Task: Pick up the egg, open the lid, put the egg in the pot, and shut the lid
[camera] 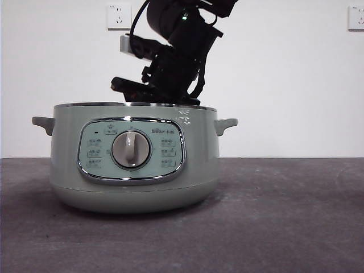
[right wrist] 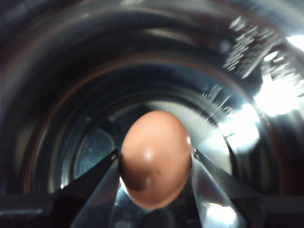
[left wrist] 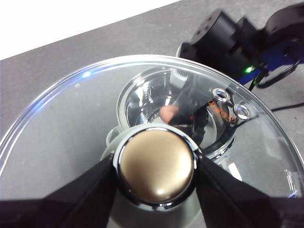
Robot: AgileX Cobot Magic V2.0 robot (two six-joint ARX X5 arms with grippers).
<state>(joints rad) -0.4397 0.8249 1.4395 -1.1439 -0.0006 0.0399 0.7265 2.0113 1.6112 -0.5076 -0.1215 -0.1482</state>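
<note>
The pale green pot [camera: 133, 165] stands on the table with its dial facing the camera and no lid on it. My right arm [camera: 176, 51] reaches down into it from above. In the right wrist view my right gripper [right wrist: 155, 166] is shut on the brown egg [right wrist: 154, 152] inside the pot's shiny steel bowl [right wrist: 71, 71]. My left gripper [left wrist: 156, 173] is shut on the lid's gold-topped knob [left wrist: 156, 164] and holds the glass lid [left wrist: 71, 123] above the pot. Through the glass I see the bowl [left wrist: 142, 95] and the egg [left wrist: 168, 113]. The lid is out of the front view.
The dark grey table [camera: 284, 216] stretches on both sides of the pot. Two wall sockets [camera: 119, 16] [camera: 356, 17] sit on the white wall behind. The pot's side handles [camera: 42, 122] [camera: 226, 123] stick out at the rim.
</note>
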